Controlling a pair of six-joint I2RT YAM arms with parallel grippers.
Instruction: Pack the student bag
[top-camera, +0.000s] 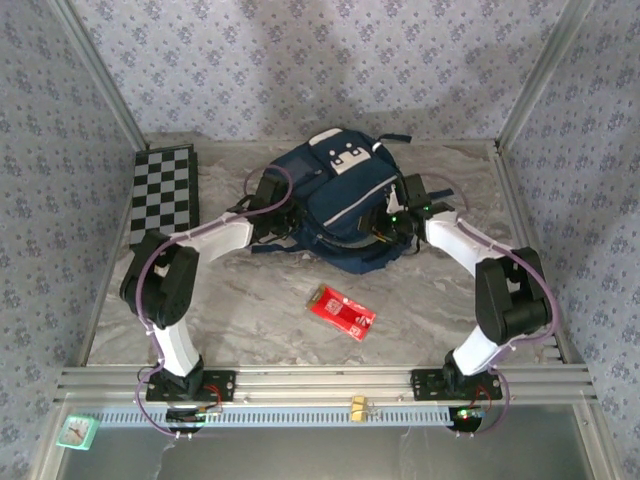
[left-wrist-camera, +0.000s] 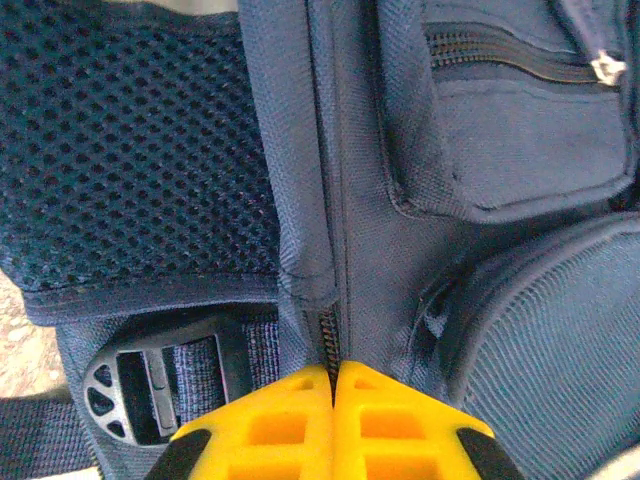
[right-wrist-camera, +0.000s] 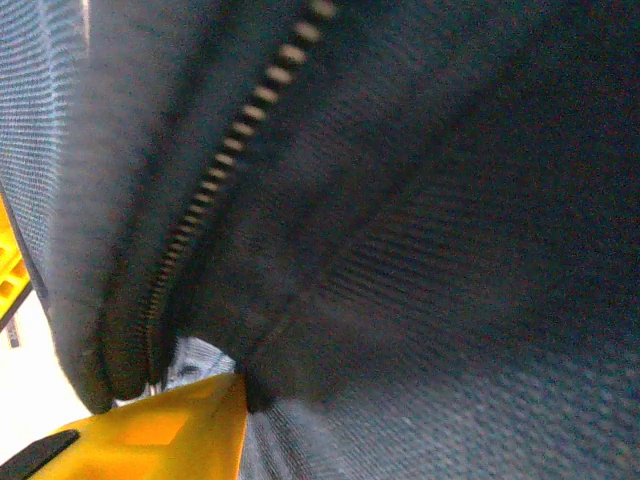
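Observation:
The student bag (top-camera: 335, 200), navy blue with a white patch near its top, lies flat at the back middle of the table. My left gripper (top-camera: 280, 220) is at the bag's left side. In the left wrist view its yellow fingertips (left-wrist-camera: 333, 378) are pressed together, shut on the bag's zipper (left-wrist-camera: 328, 330), whose teeth run into the seam between them. My right gripper (top-camera: 388, 222) is against the bag's right side. One yellow finger (right-wrist-camera: 150, 435) shows there with a fold of bag fabric (right-wrist-camera: 400, 250) bunched against its inner face; the other finger is hidden behind the cloth.
A red packet (top-camera: 341, 311) lies on the marble tabletop in front of the bag. A folded chessboard (top-camera: 165, 195) lies at the back left. A black strap buckle (left-wrist-camera: 130, 390) sits beside the left fingers. A small clock (top-camera: 76, 430) rests below the rail at the near left.

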